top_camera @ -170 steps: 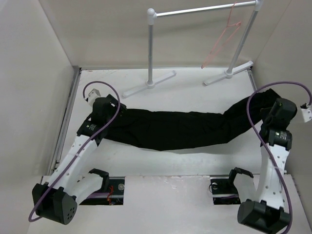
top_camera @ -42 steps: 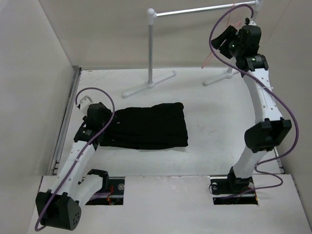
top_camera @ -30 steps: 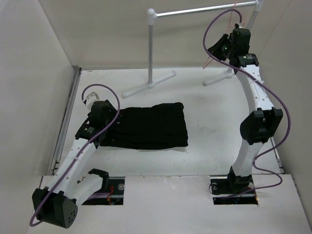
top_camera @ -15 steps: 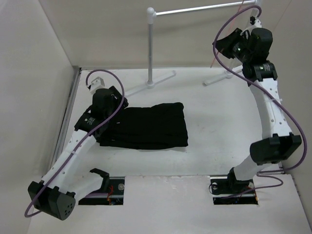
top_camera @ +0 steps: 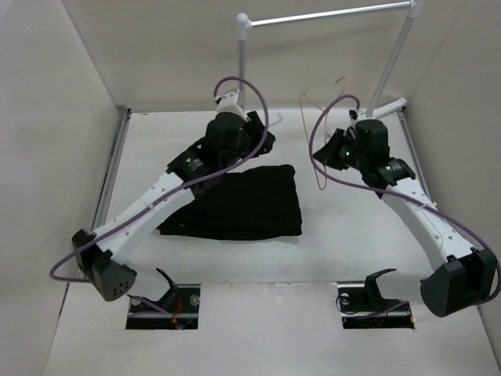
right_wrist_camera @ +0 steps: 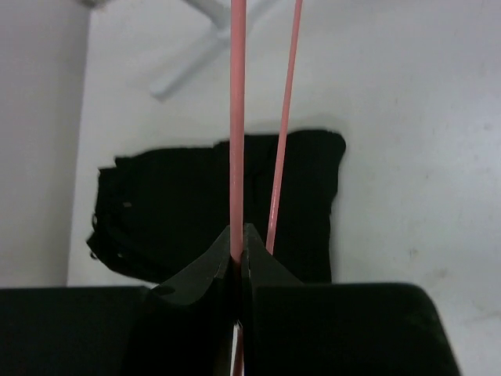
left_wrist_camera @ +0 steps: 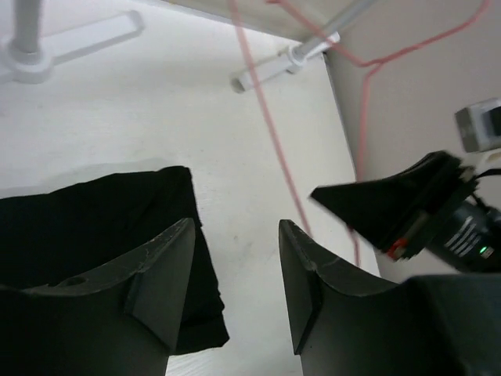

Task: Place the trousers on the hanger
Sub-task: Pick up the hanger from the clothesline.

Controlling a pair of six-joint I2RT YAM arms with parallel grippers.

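Note:
The black trousers (top_camera: pixel 235 205) lie folded in a flat rectangle on the table, also in the left wrist view (left_wrist_camera: pixel 94 215) and the right wrist view (right_wrist_camera: pixel 180 196). My right gripper (top_camera: pixel 329 150) hangs well above the table, right of the trousers, shut on the thin pink-red hanger (top_camera: pixel 303 117). In its wrist view the jaws (right_wrist_camera: pixel 239 243) pinch one wire of the hanger (right_wrist_camera: pixel 237 110) and a second wire runs beside it. My left gripper (top_camera: pixel 263 139) hovers over the trousers' far right corner, open and empty (left_wrist_camera: pixel 235 227), facing the hanger (left_wrist_camera: pixel 274 149) and the right gripper (left_wrist_camera: pixel 376 204).
The grey-white clothes rack (top_camera: pixel 243 70) stands at the back, its rail (top_camera: pixel 329 14) bare and its feet (top_camera: pixel 239 135) on the table just behind my left gripper. Side walls close in left and right.
My right gripper moved across with the hanger toward the table's middle. My left arm swung from the trousers' left end to their far right corner, jaws narrowing a little.

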